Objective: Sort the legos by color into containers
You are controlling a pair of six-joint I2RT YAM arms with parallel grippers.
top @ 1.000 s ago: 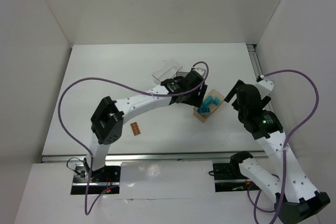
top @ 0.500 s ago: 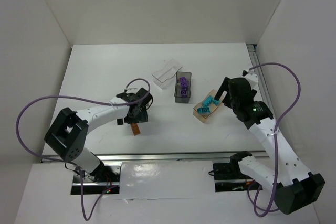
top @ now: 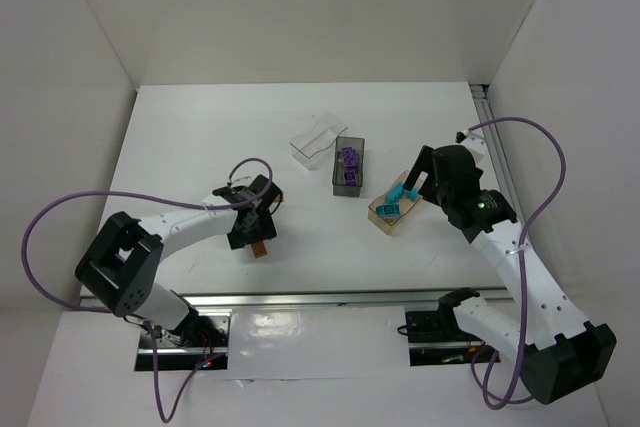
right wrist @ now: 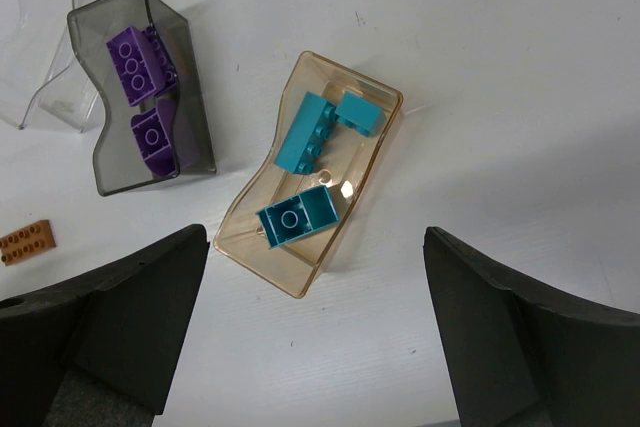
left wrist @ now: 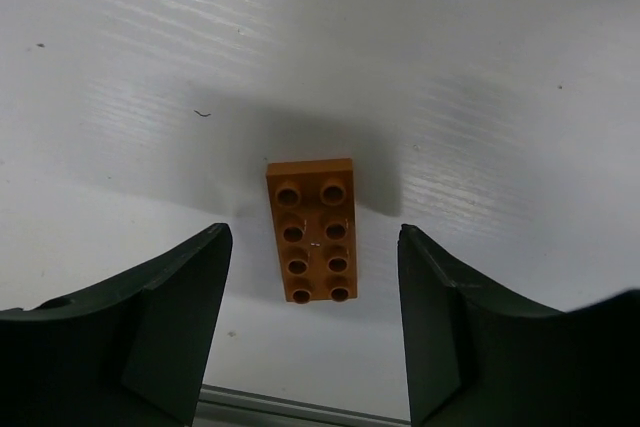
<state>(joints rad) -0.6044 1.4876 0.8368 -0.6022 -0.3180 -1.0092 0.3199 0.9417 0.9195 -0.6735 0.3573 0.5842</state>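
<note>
An orange brick (left wrist: 312,243) lies studs up on the white table near the front edge; it also shows in the top view (top: 260,247). My left gripper (left wrist: 315,347) is open and empty just above it, with a jaw on each side and neither touching. The dark grey tray (right wrist: 105,17) holds two purple bricks (right wrist: 140,65). The tan tray (right wrist: 290,272) holds three teal bricks (right wrist: 298,217). My right gripper (right wrist: 315,347) is open and empty, hovering above the table beside the tan tray. The clear tray (top: 315,137) looks empty.
The three trays stand close together at the table's middle right, the clear one (right wrist: 40,7) farthest back. A metal rail (top: 300,299) runs along the front edge just below the orange brick. White walls enclose the table.
My left arm has swung from over the dark grey tray back to the orange brick and closed in on it. My right gripper has shifted slightly beside the tan tray.
</note>
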